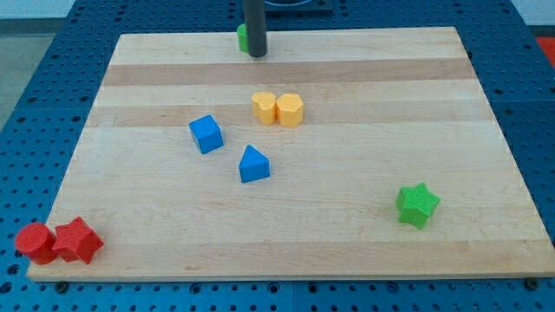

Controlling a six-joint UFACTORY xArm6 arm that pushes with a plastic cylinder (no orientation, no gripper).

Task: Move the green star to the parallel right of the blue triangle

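**Bring the star up and leftward without clipping its neighbours**

Start your scan at the view's left. At the bottom left corner of the wooden board (156, 234) sit a red cylinder (35, 242) and a red star (78, 241), touching each other and well clear of anything you need. Moving rightward, a blue cube (206, 134) sits left of centre, and just below and right of it is the blue triangle (253, 164), your reference. Above the triangle, a yellow heart (264, 107) and a yellow hexagon-like block (290, 110) stand pressed together.

At the view's top, my tip (256, 54) rests near the board's far edge, just beside a green block (243, 36) that the rod partly hides, so its shape cannot be told. There is no gripper here, only a bare rod holding nothing, so all you can do is push.

The green star (418, 204) lies far to the view's right and lower than the triangle, well apart from my tip.

To do this well, you should probably swing my tip wide round the view's right side, clear of the yellow pair, and settle it below and to the right of the star. Push up and leftward through the star's middle, since an off-centre push will likely spin it aside. Stop once it is level with the triangle, with a gap between them.
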